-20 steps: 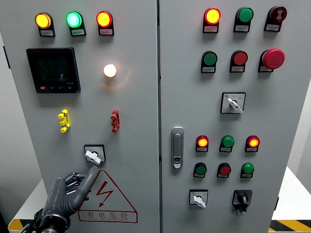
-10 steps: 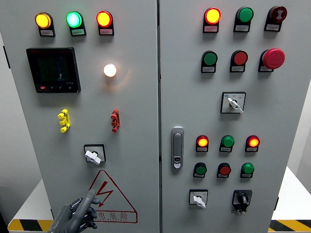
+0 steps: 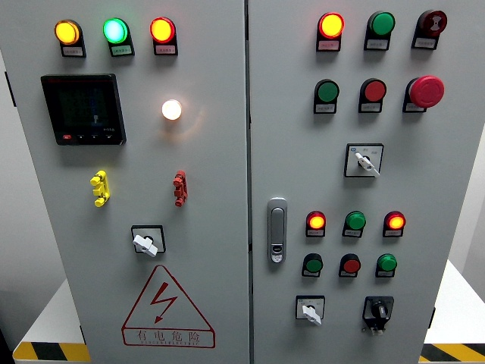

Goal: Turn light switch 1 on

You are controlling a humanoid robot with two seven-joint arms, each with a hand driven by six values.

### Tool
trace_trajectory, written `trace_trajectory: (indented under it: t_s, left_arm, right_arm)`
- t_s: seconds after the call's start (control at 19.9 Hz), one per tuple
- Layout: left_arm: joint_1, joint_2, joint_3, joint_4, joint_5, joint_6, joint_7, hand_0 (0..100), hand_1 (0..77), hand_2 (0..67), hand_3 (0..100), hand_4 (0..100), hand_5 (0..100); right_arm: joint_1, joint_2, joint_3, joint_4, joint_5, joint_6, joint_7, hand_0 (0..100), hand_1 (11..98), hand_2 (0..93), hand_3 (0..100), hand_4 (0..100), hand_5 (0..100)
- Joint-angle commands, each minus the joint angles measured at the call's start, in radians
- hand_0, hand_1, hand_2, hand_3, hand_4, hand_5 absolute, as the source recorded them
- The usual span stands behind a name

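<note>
On the left door of the grey cabinet, a small rotary switch [image 3: 146,241] with a white knob sits in a black square frame, its knob pointing down and to the right. Above it a round white lamp [image 3: 171,110] glows. A yellow toggle [image 3: 98,188] and a red toggle [image 3: 179,188] are mounted between lamp and switch. Neither of my hands shows in the head view.
A black meter display [image 3: 83,109] and three lit indicator lights [image 3: 115,30] fill the upper left door. A red warning triangle [image 3: 167,307] lies below the switch. The right door carries a handle [image 3: 277,230], coloured buttons, a red emergency stop [image 3: 426,92] and more rotary switches [image 3: 364,160].
My left hand, which was raised just below the rotary switch, has dropped down and left the picture. The lamp and the switch look the same throughout.
</note>
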Motion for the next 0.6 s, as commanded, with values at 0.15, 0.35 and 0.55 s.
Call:
trace_trajectory:
  t_s: [0.15, 0.35, 0.55]
  left_arm:
    - [-0.014, 0.018, 0.198, 0.354, -0.152, 0.000, -0.151, 0, 20.6, 29.7, 62, 74, 57]
    - [-0.041, 0.025, 0.411, 0.622, -0.233, -0.003, -0.264, 0, 18.5, 27.6, 50, 66, 51]
    - [-0.089, -0.001, 0.667, 0.867, -0.499, -0.027, -0.272, 0, 13.3, 25.2, 40, 59, 48]
  right_arm:
    - [0.000, 0.0001, 0.000, 0.000, 0.000, 0.000, 0.000, 0, 19.7, 0.0, 20, 19, 10]
    - [0.000, 0.0001, 0.001, -0.001, 0.000, 0.000, 0.000, 0, 19.8, 0.0, 20, 19, 10]
    - [0.000, 0.0001, 0.000, -0.001, 0.000, 0.000, 0.000, 0, 19.8, 0.0, 20, 19, 10]
